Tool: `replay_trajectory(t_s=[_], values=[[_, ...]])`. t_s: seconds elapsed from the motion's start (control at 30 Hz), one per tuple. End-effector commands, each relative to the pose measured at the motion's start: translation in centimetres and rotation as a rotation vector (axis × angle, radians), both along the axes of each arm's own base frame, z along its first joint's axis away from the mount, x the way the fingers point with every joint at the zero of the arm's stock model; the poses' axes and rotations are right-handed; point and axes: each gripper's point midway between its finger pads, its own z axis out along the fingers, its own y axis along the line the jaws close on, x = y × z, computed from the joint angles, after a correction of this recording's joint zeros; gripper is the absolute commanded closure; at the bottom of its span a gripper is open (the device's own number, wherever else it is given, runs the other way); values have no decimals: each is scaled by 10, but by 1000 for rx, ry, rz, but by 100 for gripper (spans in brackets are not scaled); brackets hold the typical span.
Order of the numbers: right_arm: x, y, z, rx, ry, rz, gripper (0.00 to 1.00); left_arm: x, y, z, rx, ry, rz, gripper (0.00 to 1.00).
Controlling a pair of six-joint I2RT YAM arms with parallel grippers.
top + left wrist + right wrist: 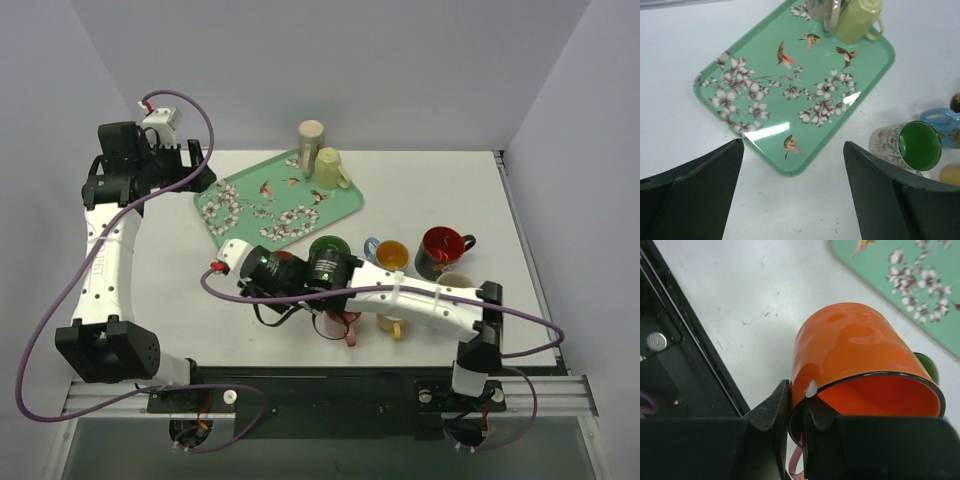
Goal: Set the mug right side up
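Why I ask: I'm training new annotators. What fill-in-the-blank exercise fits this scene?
1. The mug pinched at its rim by the right gripper is ___ in colour.
2. The left gripper holds nothing, and its jaws stand ___.
3. The green tray is printed with flowers and ___.
Missing words: orange; open; birds.

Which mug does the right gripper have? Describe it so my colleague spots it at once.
Find the green flowered tray; just off its near edge the right gripper pinches a mug by the rim. That orange mug is glossy with a thin dark rim, the only one orange inside and out.
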Motion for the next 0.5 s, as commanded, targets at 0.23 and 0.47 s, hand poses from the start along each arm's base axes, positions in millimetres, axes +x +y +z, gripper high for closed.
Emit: replay_trajectory(t_s=[0.23, 0.47], values=[[-13, 13, -76, -293, 133, 65, 100, 11, 36, 2, 88, -77, 86, 7], [-18, 15, -132, -386, 265, 53, 100, 17, 35, -13, 82, -55, 78, 7]])
